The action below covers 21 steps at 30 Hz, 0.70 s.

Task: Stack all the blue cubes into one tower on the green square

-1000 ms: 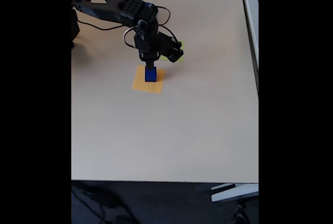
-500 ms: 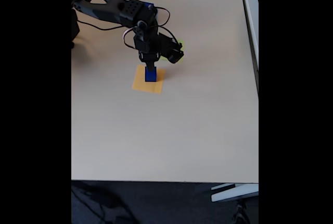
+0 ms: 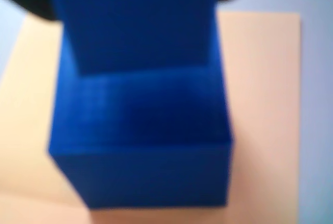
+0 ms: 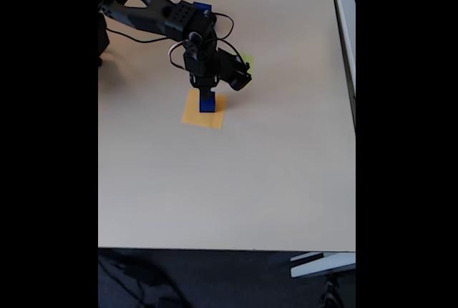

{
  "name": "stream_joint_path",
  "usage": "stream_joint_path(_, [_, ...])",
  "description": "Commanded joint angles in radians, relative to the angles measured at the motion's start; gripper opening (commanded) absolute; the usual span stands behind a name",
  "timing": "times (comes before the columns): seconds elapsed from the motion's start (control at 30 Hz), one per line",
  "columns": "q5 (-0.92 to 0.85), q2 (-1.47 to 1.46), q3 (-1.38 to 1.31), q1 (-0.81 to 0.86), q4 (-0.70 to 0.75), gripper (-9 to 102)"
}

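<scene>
One blue cube stands on the orange-yellow square (image 4: 193, 116) and another is held above it in the gripper, two showing in the wrist view. A green square (image 4: 247, 59) peeks out just behind the arm.

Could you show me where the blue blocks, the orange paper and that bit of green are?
blue blocks (image 3: 140, 151), wrist view, front face of the lower block
orange paper (image 4: 192, 117), fixed view, bare left part
green square (image 4: 247, 58), fixed view, corner showing past the arm
</scene>
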Motion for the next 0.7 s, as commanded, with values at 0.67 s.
stream_joint_path(0.67, [0.026, -0.017, -0.086, -0.017, -0.031, 2])
